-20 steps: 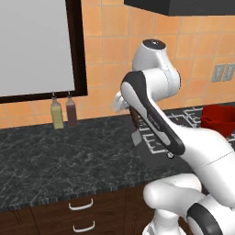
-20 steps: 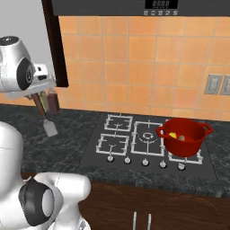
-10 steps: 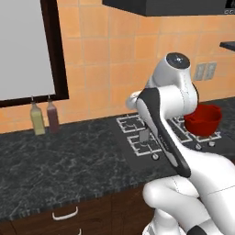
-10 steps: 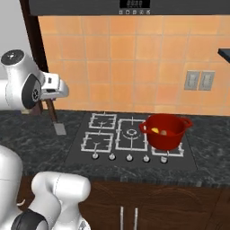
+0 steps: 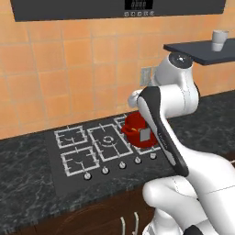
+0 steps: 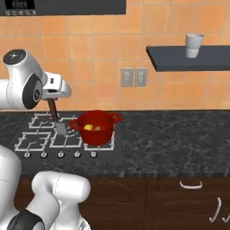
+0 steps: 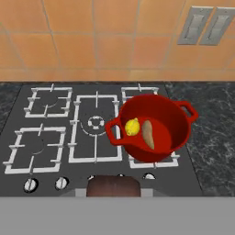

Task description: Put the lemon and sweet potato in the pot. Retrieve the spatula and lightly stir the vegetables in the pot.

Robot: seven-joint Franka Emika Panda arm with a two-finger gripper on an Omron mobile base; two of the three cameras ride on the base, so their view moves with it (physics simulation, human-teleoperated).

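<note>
The red pot (image 7: 155,156) stands on the front right burner of the stove. Inside it lie the yellow lemon (image 7: 132,127) and the tan sweet potato (image 7: 148,134), side by side. From the right base view the pot (image 6: 102,135) shows a bit of the lemon (image 6: 89,127) at its rim. My gripper (image 6: 52,96) is shut on the spatula (image 6: 53,111), which hangs handle up. Its grey blade (image 6: 60,129) hovers just left of the pot, above the stove. In the left base view the blade (image 5: 145,134) shows in front of the pot (image 5: 132,124).
The black stove (image 7: 55,137) has several grates and a row of knobs (image 7: 30,184) along its front. Two wall sockets (image 6: 134,77) sit on the tiled wall. A dark shelf (image 6: 188,57) with a cup (image 6: 194,45) hangs at the right. Dark counter (image 6: 170,139) runs right of the stove.
The whole picture has shifted left, so the base has driven to the right. The stove and pot now stand right in front of the arm. The spatula stays in my grip.
</note>
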